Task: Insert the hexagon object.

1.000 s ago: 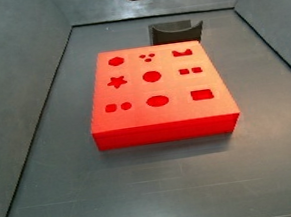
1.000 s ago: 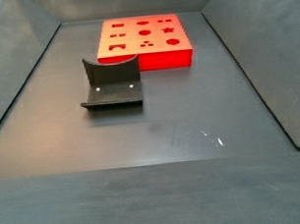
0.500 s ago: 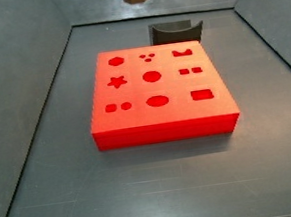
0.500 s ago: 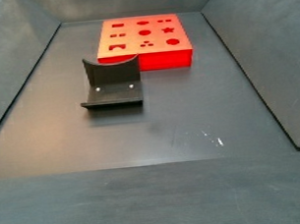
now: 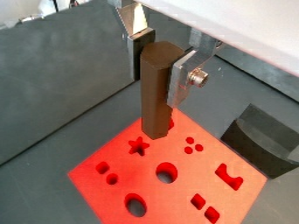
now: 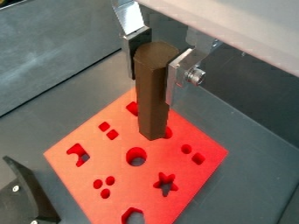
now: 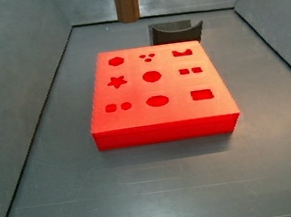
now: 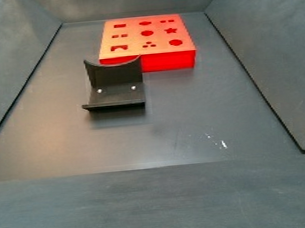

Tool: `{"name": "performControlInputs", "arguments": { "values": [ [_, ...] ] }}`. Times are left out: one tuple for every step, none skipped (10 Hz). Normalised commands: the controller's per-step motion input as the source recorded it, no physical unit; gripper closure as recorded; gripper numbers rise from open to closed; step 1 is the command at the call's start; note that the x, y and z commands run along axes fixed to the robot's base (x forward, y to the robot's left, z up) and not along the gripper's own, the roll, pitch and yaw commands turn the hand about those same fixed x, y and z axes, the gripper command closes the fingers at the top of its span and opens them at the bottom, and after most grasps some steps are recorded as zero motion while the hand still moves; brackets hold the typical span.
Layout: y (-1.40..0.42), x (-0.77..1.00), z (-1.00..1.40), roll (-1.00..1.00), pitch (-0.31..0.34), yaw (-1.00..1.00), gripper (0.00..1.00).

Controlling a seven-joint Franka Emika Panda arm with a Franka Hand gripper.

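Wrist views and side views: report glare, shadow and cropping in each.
In both wrist views the brown peg held in the pincer is sharp, with a pale, featureless band across the upper corner; in a side view the peg is cut off by the frame edge and the red block casts a soft shadow; in a side view small glints mark the floor.

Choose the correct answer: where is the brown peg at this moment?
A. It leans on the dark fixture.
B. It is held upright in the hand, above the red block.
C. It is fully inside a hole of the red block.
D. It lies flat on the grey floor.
B: in both wrist views the hand clamps the brown peg upright between its silver fingers, its lower end above the red block.
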Motion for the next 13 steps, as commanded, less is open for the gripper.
{"name": "performControlInputs", "arguments": {
  "values": [
    [0.22, 0.07, -0.23, -0.09, -0.126, 0.58, 1.0],
    [0.3, 0.0, -0.18, -0.09, -0.169, 0.72, 1.0],
    [0.24, 0.0, -0.15, -0.09, -0.164, 0.8, 1.0],
    [0.23, 0.0, -0.12, -0.09, -0.146, 0.79, 1.0],
    [0.21, 0.0, -0.08, -0.07, -0.131, 0.83, 1.0],
    [0.59, -0.27, -0.13, -0.07, -0.064, 0.63, 1.0],
    [0.75, -0.42, -0.17, -0.15, -0.019, 0.34, 1.0],
    [0.79, -0.48, -0.24, -0.13, 0.0, 0.09, 1.0],
    [0.46, 0.0, -0.09, -0.21, -0.034, 0.11, 1.0],
    [0.06, 0.18, -0.11, -0.13, -0.027, 0.01, 1.0],
    [0.16, 0.11, -0.17, -0.11, -0.004, 0.0, 1.0],
    [0.35, 0.0, -0.52, -0.13, 0.0, 0.26, 1.0],
    [0.24, 0.01, -0.55, -0.18, 0.0, 0.59, 1.0]
  ]
}}
